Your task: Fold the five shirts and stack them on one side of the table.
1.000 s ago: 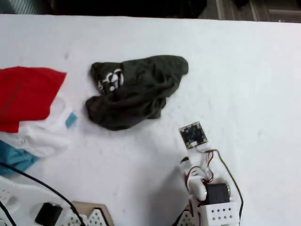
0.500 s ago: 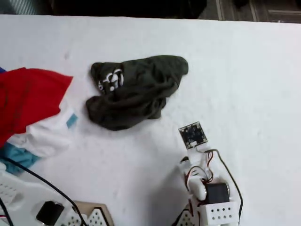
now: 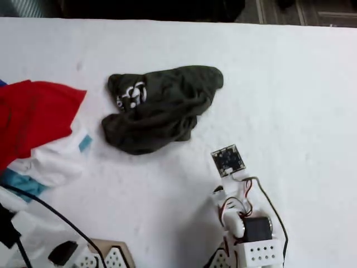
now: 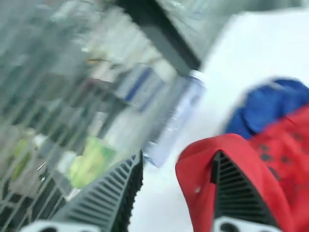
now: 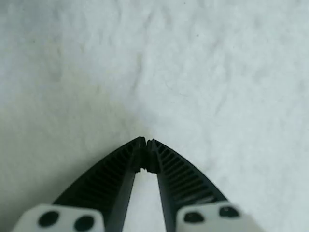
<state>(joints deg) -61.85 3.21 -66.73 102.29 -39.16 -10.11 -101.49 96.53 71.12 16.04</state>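
A crumpled dark green shirt (image 3: 162,109) lies in the middle of the white table (image 3: 290,84). At the left edge a red shirt (image 3: 33,120) sits on top of a white shirt (image 3: 53,162) and a teal one (image 3: 17,181). In the left wrist view my left gripper (image 4: 179,154) is open, its jaws well apart. Red shirt cloth (image 4: 198,183) bunches against one finger (image 4: 236,198), and a blue shirt (image 4: 270,106) lies beyond it. My right gripper (image 5: 146,142) is shut on nothing, its tips touching just above the bare tablecloth. The right arm (image 3: 248,226) stands at the front edge.
The left arm (image 3: 22,240) and its black cable (image 3: 56,215) are at the front left corner. A clear plastic bottle (image 4: 174,121) stands past the table edge in the left wrist view. The table's far right side is bare white cloth.
The red shirt's edge has shifted to the right and bunched higher over the white shirt. The left arm's body and cable have moved at the front left. The right arm has kept still.
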